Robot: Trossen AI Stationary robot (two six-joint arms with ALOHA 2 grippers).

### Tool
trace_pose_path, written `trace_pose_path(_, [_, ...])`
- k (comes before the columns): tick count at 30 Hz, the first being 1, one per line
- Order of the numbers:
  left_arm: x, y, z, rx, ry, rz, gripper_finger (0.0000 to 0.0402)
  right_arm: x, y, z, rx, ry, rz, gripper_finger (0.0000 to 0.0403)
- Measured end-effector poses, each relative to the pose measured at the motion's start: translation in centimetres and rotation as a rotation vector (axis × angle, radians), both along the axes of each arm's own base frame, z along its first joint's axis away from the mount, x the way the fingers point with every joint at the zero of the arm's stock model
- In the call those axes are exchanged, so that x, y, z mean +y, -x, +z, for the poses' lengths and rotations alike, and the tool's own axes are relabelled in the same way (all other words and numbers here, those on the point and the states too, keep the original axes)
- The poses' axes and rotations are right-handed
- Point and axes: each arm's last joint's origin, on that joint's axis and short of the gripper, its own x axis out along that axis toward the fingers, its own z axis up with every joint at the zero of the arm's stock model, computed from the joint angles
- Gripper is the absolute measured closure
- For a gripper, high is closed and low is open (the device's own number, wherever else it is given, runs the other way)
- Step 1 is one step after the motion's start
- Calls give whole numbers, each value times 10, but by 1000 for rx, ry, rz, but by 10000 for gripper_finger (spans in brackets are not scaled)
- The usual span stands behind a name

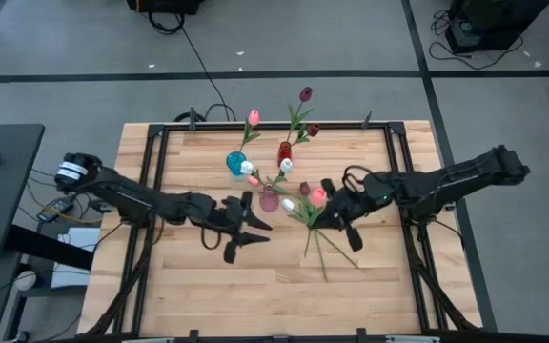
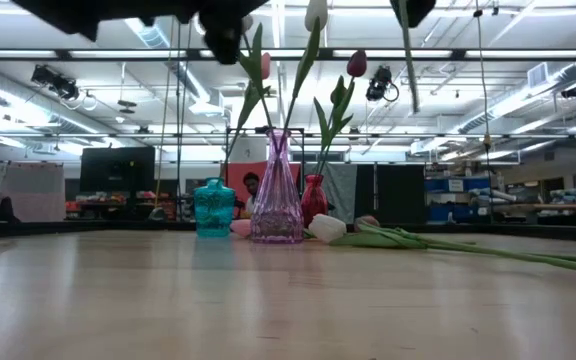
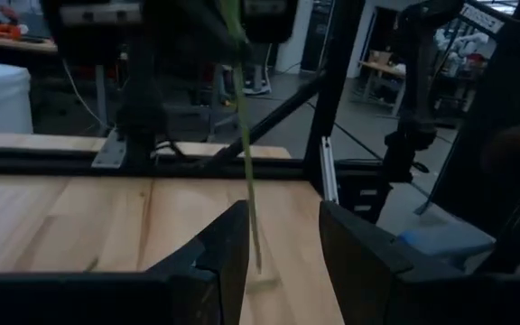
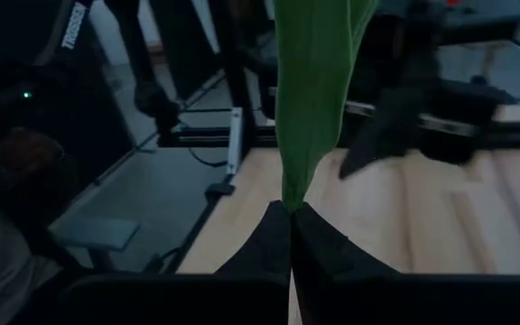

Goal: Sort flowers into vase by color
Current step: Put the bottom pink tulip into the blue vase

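Note:
Three small vases stand mid-table: teal (image 1: 234, 164), red (image 1: 284, 152) and clear pink (image 1: 269, 198), each with tulips standing in it by their stems. More tulips (image 1: 315, 238) lie flat right of the pink vase, among them a white head (image 1: 288, 204) and a maroon one (image 1: 304, 189). My right gripper (image 1: 335, 213) hovers over them, shut on a tulip; a pink head (image 1: 318, 197) shows beside it. My left gripper (image 1: 249, 227) hangs open left of the pink vase, holding nothing. My right gripper pinches a tulip's broad green leaf (image 4: 296, 171) between its two shut fingertips (image 4: 273, 230). The flower is lifted clear of the table, and its thin stem (image 2: 408, 60) hangs free below the gripper, as the left wrist view also shows (image 3: 246, 153).
The black frame rails (image 1: 160, 181) run along the table's left, right and far sides. Bare wood (image 1: 255, 286) lies toward the near edge. The stems of the lying tulips (image 2: 468, 248) stretch toward the near right. A person sits in the room behind the vases (image 2: 252, 186).

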Motion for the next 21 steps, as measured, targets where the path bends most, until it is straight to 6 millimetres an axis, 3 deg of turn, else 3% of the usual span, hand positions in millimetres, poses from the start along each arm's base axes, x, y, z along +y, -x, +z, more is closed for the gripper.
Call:
trace_pose_path(9, [-12,-46,-11,49,-30,-21,259,22,-26,-19,-45,48,49,394])
trace_pose_path(21, [-20,-78,-24,84,-37,-24,260,26,-42,-37,-26,77,49,394])
